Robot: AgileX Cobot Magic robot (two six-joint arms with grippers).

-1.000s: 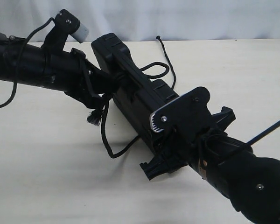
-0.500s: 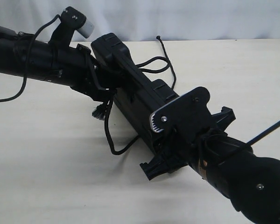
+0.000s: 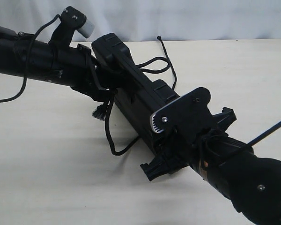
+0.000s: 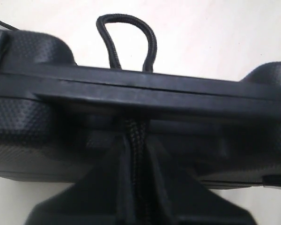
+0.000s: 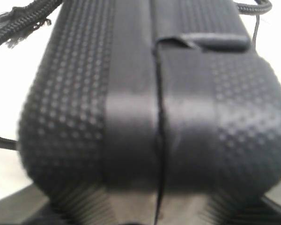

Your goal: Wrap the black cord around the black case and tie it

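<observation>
The black case (image 3: 136, 93) stands on its long edge, tilted, its near end clamped between the fingers of my right gripper (image 3: 161, 140). In the right wrist view the dimpled case (image 5: 131, 117) fills the frame above the right gripper (image 5: 154, 187). My left gripper (image 3: 107, 91) is pressed against the case's left side, shut on the black cord (image 3: 116, 152). The cord's frayed tip (image 3: 99, 112) dangles below the left gripper. A loop of it rises over the case's far side, ending in a knobbed tip (image 3: 159, 38). In the left wrist view, the cord (image 4: 136, 140) runs between the shut fingers of the left gripper (image 4: 136, 136), under the case's handle.
A cream table (image 3: 47, 178) ends at a pale backdrop behind the case. The left arm's thin cable (image 3: 9, 101) hangs at the left. The right arm's cable (image 3: 271, 131) crosses the right edge. A white cylinder (image 3: 84, 29) sits on the left wrist.
The left arm has moved up and in against the case, drawing the cord with it. The far loop has lifted and the frayed tip shifted right. The right arm holds still.
</observation>
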